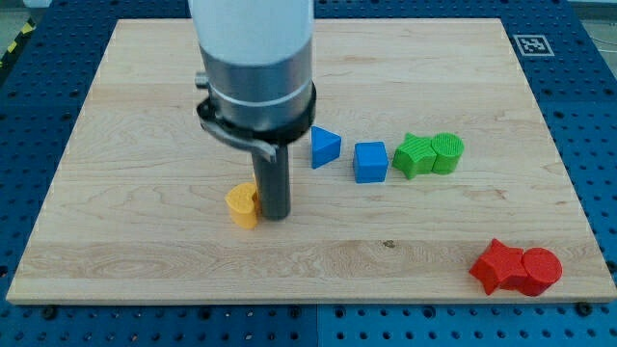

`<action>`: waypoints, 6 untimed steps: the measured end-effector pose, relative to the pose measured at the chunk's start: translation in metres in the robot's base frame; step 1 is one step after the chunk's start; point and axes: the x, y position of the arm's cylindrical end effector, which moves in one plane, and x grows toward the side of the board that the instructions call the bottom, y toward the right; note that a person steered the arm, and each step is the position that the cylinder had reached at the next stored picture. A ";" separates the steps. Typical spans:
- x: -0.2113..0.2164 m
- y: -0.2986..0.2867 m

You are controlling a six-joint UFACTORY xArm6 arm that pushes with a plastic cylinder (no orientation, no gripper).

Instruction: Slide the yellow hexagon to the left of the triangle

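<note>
Camera view is filled mostly by a pale wooden board (116, 202), laid on a blue perforated table (588, 116). A small black-and-white marker (532, 44) is fixed at the board's top right corner. The arm (253, 58) comes down from the view's top as a wide white and grey cylinder, narrowing into a dark rod. No jaws are carried, so nothing is gripped; my tip (275, 216) is pressed against the right side of the yellow heart (242, 203), which sits left of centre on the board. The heart is seen below and to the left of the blue triangle (324, 146), near it but apart.

Right of the triangle, a blue cube (370, 161) is placed just beside it. Further right, a green star (415, 155) and a green cylinder (447, 152) are found touching each other. Near the board's bottom right corner, a red star (496, 265) and a red cylinder (540, 269) are also set touching, well apart from the rest.
</note>
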 end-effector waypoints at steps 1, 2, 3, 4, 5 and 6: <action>-0.026 0.000; -0.032 -0.001; -0.035 0.001; -0.048 0.021; -0.055 0.018; -0.091 -0.001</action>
